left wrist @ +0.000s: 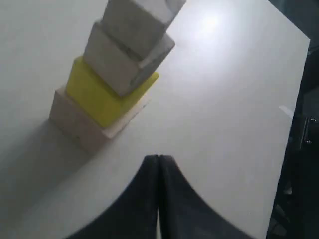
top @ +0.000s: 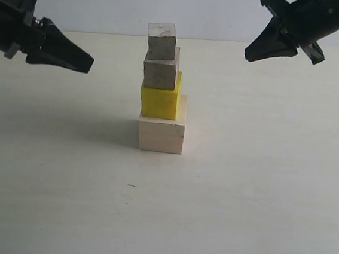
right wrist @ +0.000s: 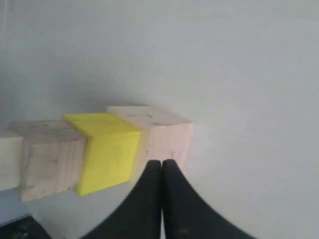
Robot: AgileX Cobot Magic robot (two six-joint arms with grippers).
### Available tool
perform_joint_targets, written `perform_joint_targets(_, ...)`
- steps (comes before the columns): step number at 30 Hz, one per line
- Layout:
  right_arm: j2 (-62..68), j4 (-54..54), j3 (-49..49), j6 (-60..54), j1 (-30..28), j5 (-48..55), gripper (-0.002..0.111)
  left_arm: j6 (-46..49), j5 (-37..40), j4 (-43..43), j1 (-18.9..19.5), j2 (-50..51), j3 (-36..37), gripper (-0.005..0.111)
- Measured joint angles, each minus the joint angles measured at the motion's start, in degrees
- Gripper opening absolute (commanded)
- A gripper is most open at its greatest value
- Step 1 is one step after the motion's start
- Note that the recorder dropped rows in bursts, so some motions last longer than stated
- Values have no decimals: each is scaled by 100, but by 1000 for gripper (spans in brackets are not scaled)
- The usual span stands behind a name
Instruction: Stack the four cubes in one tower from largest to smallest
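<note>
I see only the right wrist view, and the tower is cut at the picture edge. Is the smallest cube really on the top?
Observer: Yes. The exterior view shows the smallest cube on top of the small wood cube.
Operator: Where is the left hand?
Observer: The left hand is shut, left of the tower, touching no cube.
Operator: Does my right hand touch the tower?
Observer: No. The right hand hangs shut, apart, up to the right of the top.
</note>
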Motion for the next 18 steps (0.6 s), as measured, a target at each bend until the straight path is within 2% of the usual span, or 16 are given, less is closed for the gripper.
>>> perform_joint_targets(9,1142,578,0,51,24,164,0,130,-345,-63,0,0,790,0)
perform_joint_targets(18,1386,702,0,140,627,-132,0,279,-349,-454,0,0,895,0)
